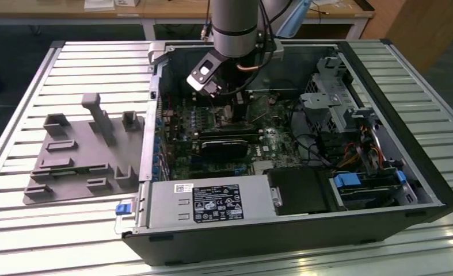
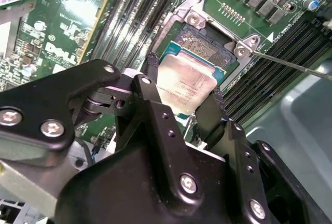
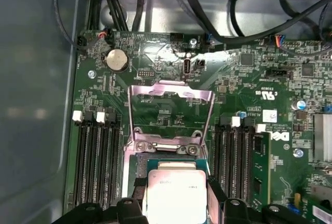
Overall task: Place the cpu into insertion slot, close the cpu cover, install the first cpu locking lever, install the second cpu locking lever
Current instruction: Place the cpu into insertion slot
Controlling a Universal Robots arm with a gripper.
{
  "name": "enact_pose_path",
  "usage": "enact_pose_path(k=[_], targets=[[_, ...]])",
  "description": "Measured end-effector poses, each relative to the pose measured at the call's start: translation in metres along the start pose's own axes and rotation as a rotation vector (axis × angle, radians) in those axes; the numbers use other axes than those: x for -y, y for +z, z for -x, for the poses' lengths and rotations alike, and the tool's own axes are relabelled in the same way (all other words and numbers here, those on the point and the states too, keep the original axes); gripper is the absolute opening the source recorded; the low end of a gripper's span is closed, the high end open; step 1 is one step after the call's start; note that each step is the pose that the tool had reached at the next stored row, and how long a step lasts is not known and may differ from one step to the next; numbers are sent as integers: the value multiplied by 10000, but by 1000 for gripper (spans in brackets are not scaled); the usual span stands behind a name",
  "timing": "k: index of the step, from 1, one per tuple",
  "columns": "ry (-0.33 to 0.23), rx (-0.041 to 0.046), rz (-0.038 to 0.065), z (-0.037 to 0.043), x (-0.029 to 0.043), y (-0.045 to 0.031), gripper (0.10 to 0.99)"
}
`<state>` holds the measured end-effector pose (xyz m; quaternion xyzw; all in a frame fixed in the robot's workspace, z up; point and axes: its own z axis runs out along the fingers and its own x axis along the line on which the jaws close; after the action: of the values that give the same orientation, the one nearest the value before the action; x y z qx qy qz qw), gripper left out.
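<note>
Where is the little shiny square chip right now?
In both wrist views the small silvery square cpu is gripped by the black gripper, partly over the dark-framed insertion slot on the green board, with the silvery-grey cpu cover open beyond it.

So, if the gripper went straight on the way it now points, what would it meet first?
Probably the insertion slot: the gripper, holding the cpu, points at it in the second wrist view. The cpu would touch before the fingers; the gap is unclear.
</note>
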<state>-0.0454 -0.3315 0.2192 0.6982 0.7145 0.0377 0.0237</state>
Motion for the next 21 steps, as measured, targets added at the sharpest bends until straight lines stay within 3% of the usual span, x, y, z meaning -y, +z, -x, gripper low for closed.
enact_pose_path(k=[14, 21], targets=[[9, 0, 1, -52, 31, 150, 537], [450, 39, 8, -57, 48, 190, 537]])
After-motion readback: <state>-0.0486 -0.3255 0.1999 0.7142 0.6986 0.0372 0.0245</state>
